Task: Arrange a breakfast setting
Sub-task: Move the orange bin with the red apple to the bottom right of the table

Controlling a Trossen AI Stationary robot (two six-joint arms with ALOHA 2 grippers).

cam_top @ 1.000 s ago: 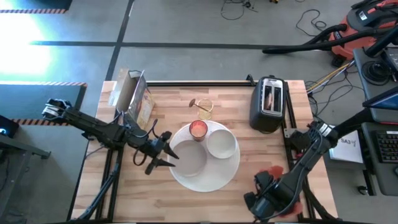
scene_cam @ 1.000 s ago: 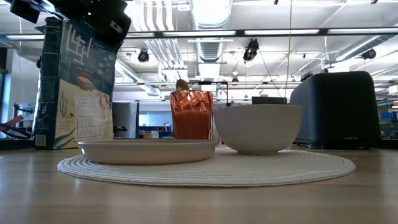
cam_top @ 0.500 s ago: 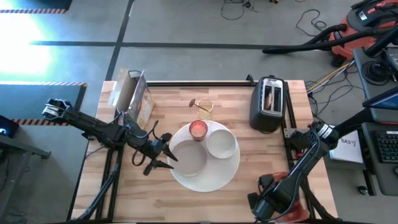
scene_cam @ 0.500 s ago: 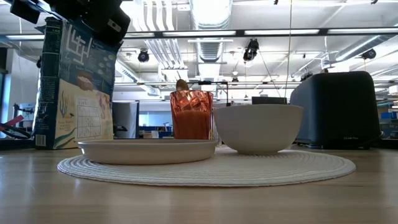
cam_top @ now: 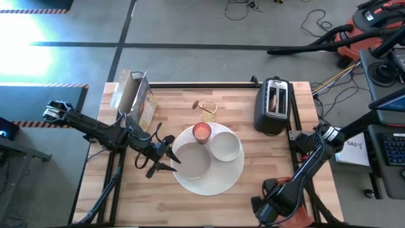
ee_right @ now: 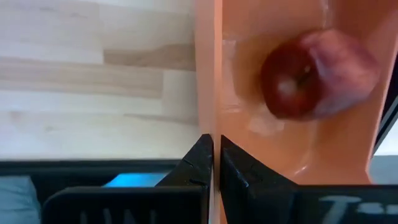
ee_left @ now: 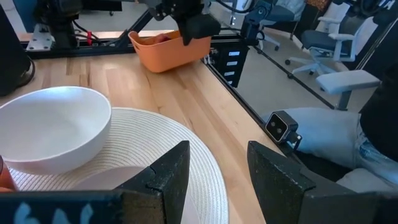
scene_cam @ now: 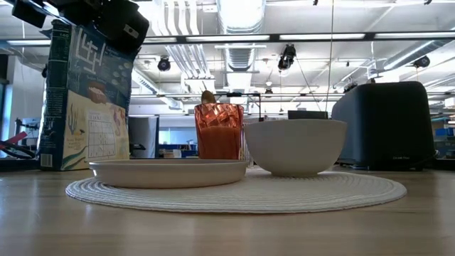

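High view: pale wood table [cam_top: 253, 171] on grey floor; left fingers [ee_left: 174, 171] apart, right fingers [ee_right: 208, 165] clamped on orange bin [ee_right: 292, 143].

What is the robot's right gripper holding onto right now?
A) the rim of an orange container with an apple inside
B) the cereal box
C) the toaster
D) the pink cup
A: in the right wrist view the right gripper is shut on the thin wall of the orange container, with a dark-red apple lying inside it.
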